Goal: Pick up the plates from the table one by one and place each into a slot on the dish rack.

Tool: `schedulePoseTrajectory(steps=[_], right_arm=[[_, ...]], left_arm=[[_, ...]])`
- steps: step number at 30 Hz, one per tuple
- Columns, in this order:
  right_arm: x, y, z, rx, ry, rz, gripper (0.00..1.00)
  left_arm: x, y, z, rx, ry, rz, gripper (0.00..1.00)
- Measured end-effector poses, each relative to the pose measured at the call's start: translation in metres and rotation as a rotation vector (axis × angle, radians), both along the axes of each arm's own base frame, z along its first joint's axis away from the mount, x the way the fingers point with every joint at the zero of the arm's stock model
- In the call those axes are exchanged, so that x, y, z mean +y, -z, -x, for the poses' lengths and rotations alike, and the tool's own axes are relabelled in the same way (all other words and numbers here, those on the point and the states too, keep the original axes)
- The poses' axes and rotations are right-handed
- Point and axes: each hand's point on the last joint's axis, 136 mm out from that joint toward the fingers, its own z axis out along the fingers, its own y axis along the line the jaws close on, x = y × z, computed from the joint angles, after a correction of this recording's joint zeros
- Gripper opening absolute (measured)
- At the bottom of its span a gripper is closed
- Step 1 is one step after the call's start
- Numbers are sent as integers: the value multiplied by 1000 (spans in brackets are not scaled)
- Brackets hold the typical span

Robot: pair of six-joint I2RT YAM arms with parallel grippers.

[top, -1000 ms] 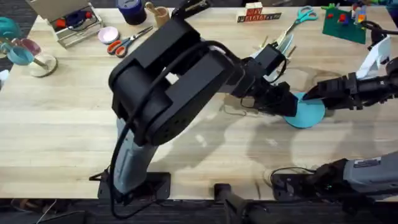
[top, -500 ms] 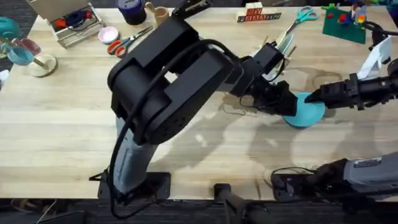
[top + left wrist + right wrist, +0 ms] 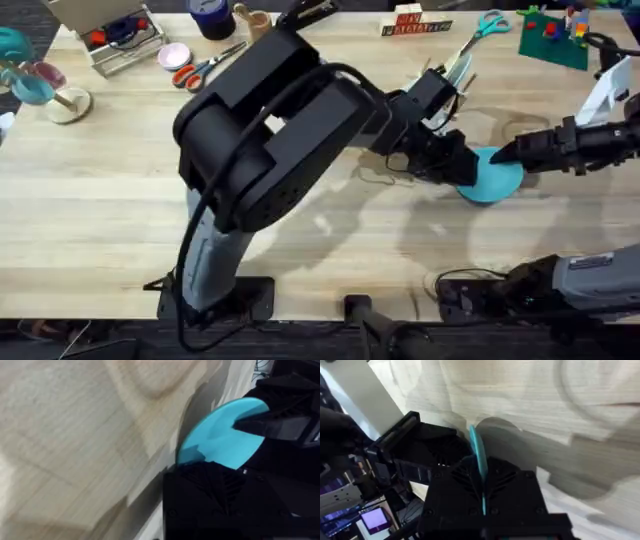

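Wood surface (image 3: 90,200): pale planks with visible grain, carrying both arms and everything else.
Left arm (image 3: 270,140): large and dark, reaching from its base across the middle toward the right pincer.
Teal plate (image 3: 492,178): held between the two pincers, one on each side of it, just above the surface; the right wrist view shows it edge-on and upright (image 3: 479,462).
Right pincer (image 3: 505,153): closed on the plate's rim, the thin disc running between its black fingers in its own wrist view (image 3: 484,502).
Left pincer (image 3: 462,168): touching the opposite edge of the plate; its own wrist view has the blue disc (image 3: 220,437) just past its black body, but whether its fingers clamp the plate cannot be told.
Dish rack (image 3: 447,72): pale wooden pegs just behind the left pincer, partly hidden by the arm.
Scissors (image 3: 205,66): orange-handled, well away from both pincers, behind the left arm.
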Motion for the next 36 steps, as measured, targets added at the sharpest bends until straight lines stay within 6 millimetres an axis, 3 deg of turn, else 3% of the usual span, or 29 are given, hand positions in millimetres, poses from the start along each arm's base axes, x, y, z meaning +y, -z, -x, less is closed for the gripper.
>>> schedulePoseTrajectory(steps=[8, 14, 21, 22, 24, 30, 36], right_arm=[[-11, -15, -17, -45, -8, 41, 31], [-18, -51, -39, -177, 15, 72, 31], [-15, -110, -50, -338, 49, 137, 31], [-1, -133, -51, -403, 17, 169, 31], [14, -148, -50, -439, -16, 193, 31], [51, -177, -39, -497, -121, 325, 30], [72, -200, -27, -496, -125, 450, 29]], left_arm=[[14, 3, -10, -78, -59, -114, 41], [34, -3, -18, -187, -95, -218, 41], [52, -49, -28, -353, -118, -252, 41], [63, -72, -28, -426, -105, -253, 41], [71, -87, -28, -472, -94, -252, 41], [118, -130, -42, -590, -113, -283, 40], [173, -167, -53, -700, -154, -335, 40]])
